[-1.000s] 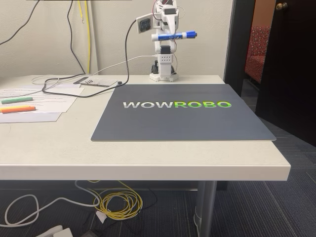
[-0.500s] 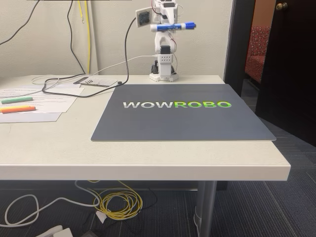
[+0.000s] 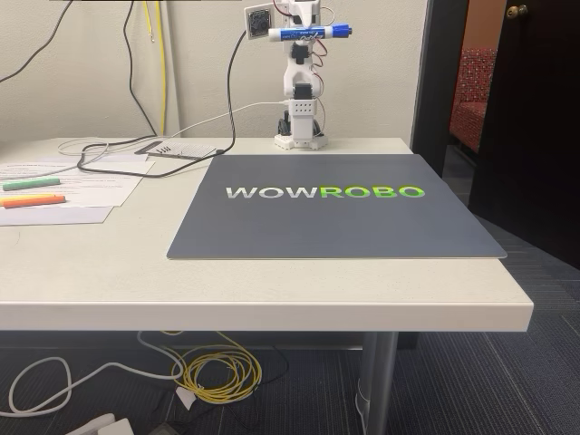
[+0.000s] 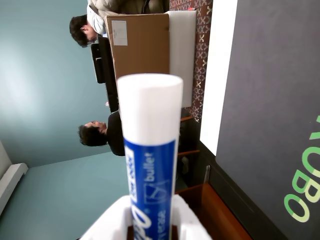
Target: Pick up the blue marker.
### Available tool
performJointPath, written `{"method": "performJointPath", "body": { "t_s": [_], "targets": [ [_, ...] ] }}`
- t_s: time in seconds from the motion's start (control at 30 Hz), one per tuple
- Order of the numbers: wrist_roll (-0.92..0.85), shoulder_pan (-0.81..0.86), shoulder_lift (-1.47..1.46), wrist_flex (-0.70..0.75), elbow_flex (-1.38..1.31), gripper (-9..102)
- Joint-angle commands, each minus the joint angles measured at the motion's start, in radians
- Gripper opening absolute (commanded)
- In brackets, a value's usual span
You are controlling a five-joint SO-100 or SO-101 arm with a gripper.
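While the arm stands folded up tall at the twelve o'clock edge of the counter (image 3: 272, 290) in the fixed view, its end effector (image 3: 304, 33) is clenched on the blue marker (image 3: 308, 33), which lies level, well above the grey mat (image 3: 344, 222), dark cap toward three o'clock. Over at nine o'clock a green highlighter (image 3: 29, 184) and an orange highlighter (image 3: 32, 200) lie on papers, well apart from the arm.

From the wrist view, which lies on its side, the blue marker (image 4: 150, 150) rises from six o'clock toward twelve, pinched between white fingers (image 4: 107, 227) at the bottom edge.

I judge the pick-up itself done; what remains calls only for a steady hold so the barrel does not slip.
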Motion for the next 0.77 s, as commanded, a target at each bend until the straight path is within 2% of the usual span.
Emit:
{"method": "performJointPath", "body": {
  "t_s": [0.0, 0.73],
  "targets": [
    [0.003, 0.0, 0.015, 0.0, -0.044, 0],
    [0.0, -0.006, 0.012, -0.02, -0.046, 0]
  ]
}}
